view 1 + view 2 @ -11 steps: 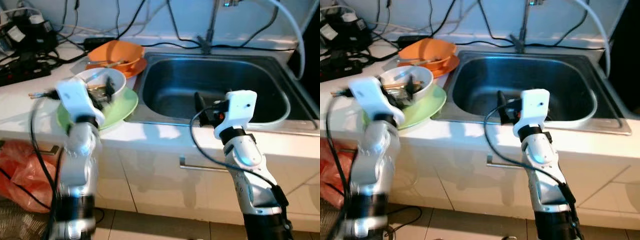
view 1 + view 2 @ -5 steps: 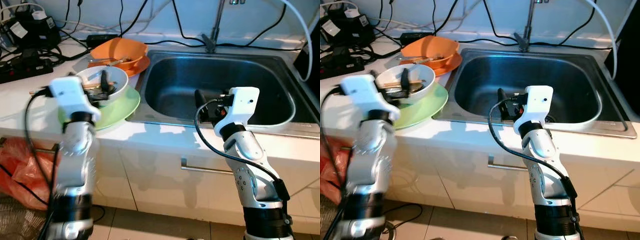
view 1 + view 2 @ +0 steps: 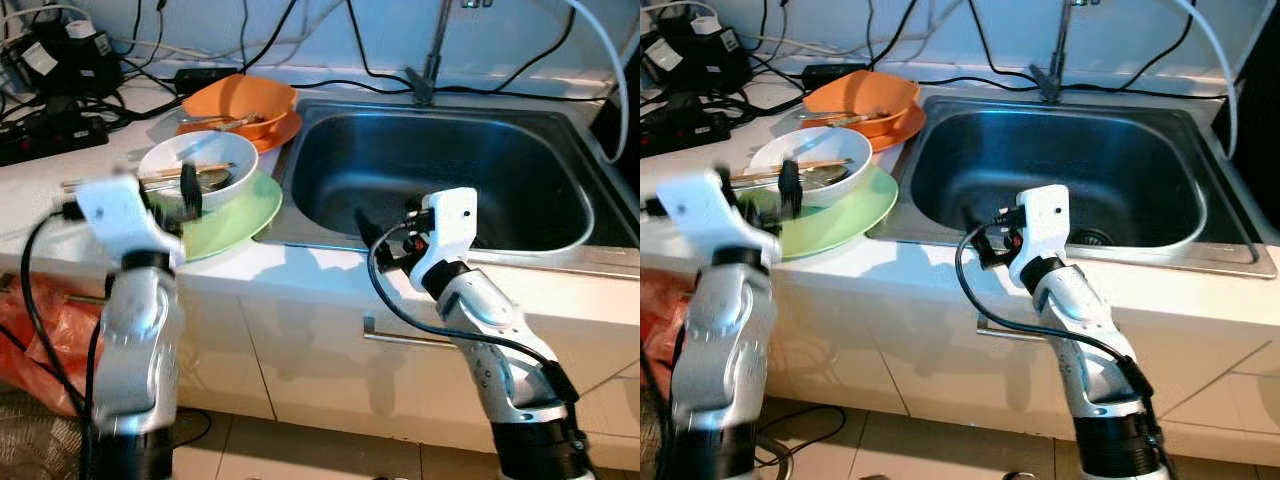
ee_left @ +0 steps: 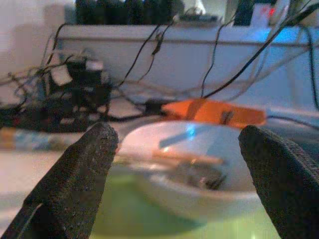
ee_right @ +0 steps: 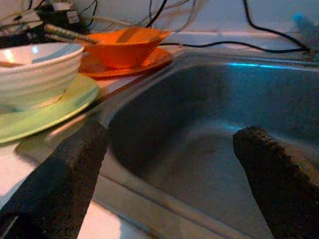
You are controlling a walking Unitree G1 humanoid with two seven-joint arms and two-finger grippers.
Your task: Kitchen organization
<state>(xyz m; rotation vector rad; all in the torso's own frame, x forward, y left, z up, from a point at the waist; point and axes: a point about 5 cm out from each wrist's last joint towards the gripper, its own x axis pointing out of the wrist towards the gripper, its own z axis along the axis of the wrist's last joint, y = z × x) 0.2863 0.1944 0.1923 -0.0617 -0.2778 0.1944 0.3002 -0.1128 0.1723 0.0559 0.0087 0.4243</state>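
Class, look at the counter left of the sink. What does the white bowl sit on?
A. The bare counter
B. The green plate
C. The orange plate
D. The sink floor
B: the white bowl, with chopsticks lying in it, rests on the green plate, in front of the orange bowl.

Dim bluish light; left arm motion-blurred.
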